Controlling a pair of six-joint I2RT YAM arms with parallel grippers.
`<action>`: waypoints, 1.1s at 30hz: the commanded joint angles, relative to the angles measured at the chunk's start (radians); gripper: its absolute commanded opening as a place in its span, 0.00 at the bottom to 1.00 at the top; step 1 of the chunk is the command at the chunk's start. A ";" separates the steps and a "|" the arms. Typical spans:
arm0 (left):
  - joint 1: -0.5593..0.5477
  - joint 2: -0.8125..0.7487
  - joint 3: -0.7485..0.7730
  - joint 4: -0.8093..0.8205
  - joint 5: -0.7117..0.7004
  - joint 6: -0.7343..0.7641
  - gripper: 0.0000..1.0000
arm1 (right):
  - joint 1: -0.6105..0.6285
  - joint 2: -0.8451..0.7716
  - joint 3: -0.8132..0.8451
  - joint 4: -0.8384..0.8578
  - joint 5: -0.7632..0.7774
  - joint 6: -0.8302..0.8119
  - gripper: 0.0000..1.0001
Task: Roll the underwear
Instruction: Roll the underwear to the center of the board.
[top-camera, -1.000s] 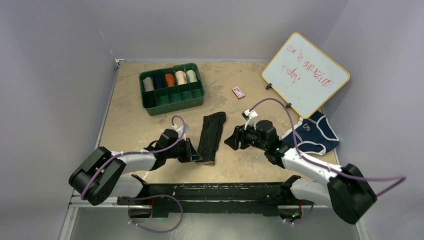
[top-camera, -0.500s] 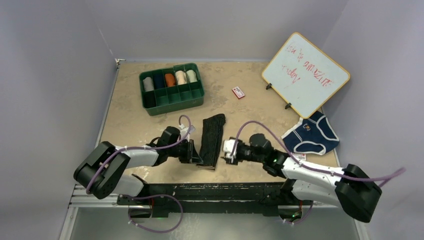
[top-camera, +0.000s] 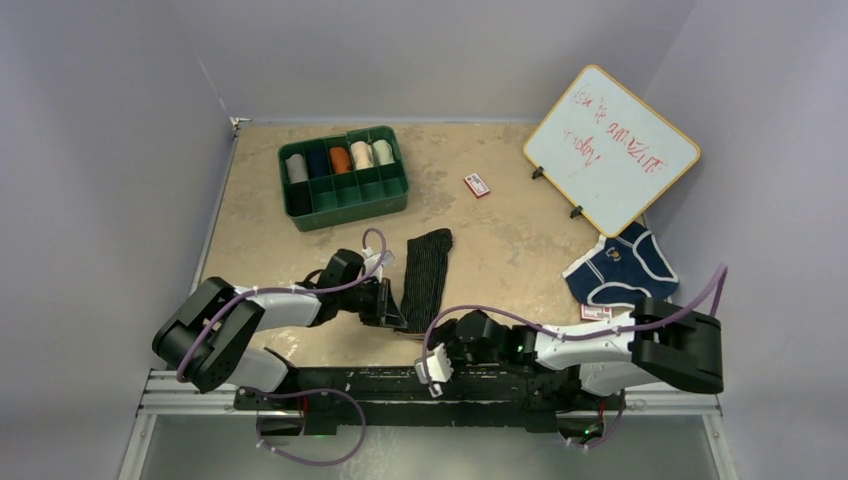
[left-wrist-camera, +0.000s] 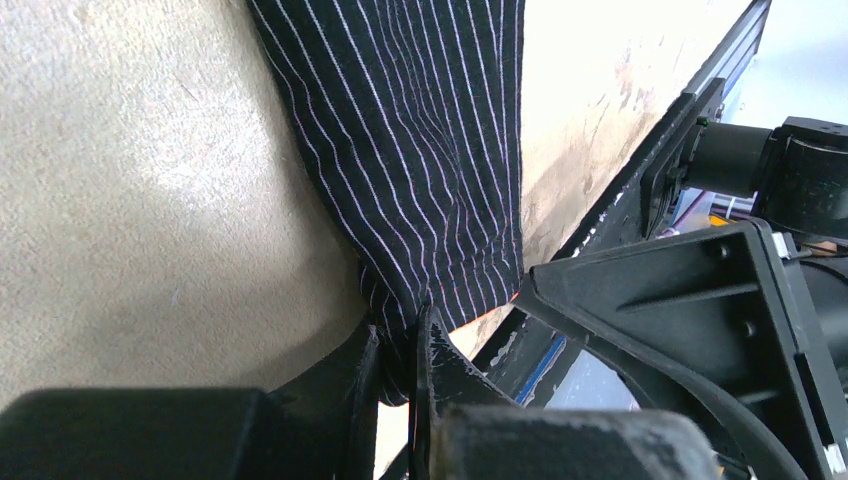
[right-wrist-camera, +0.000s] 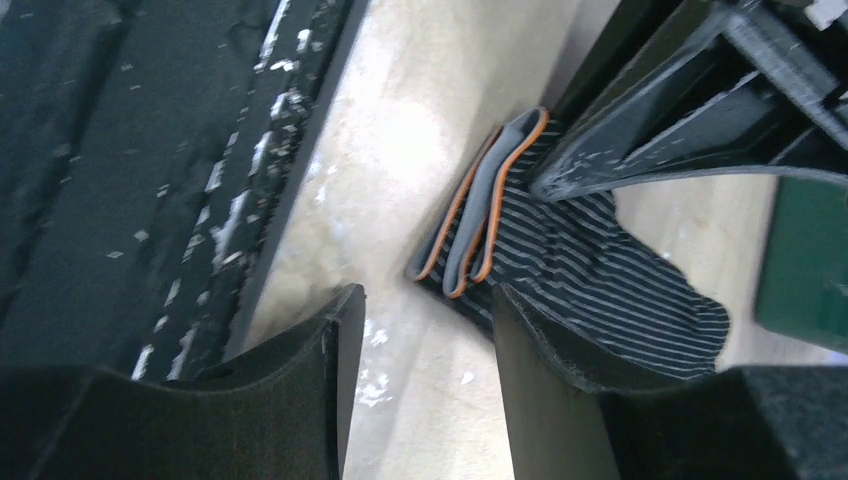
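Observation:
The black ribbed underwear (top-camera: 425, 270) lies folded into a long narrow strip in the middle of the table. My left gripper (top-camera: 392, 312) is shut on the strip's near left corner; in the left wrist view (left-wrist-camera: 398, 330) the striped cloth (left-wrist-camera: 420, 150) is pinched between the fingers. My right gripper (top-camera: 443, 337) is open and low at the table's near edge, just short of the strip's near end. In the right wrist view (right-wrist-camera: 425, 300) the grey, orange-edged waistband (right-wrist-camera: 480, 220) lies just ahead of the fingers. The navy underwear (top-camera: 620, 268) lies flat at the right.
A green tray (top-camera: 400, 190) with several rolled cloths stands at the back left. A whiteboard (top-camera: 612, 148) leans at the back right. One red-and-white card (top-camera: 477, 185) lies behind the strip, another (top-camera: 596, 313) by the navy underwear. The black rail (top-camera: 400, 385) runs along the near edge.
My right arm has swung from the strip's right side down to the near edge, its gripper now low at the strip's near end. The left gripper has kept its hold.

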 joint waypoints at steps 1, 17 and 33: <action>0.005 0.015 0.005 -0.048 -0.023 0.046 0.00 | 0.017 0.073 0.042 0.081 0.092 -0.087 0.53; 0.008 0.015 0.015 -0.063 -0.039 0.048 0.00 | 0.021 0.131 0.053 0.081 0.163 -0.115 0.28; 0.013 -0.072 0.005 -0.124 -0.165 -0.032 0.30 | -0.004 0.129 0.072 0.150 0.063 0.071 0.00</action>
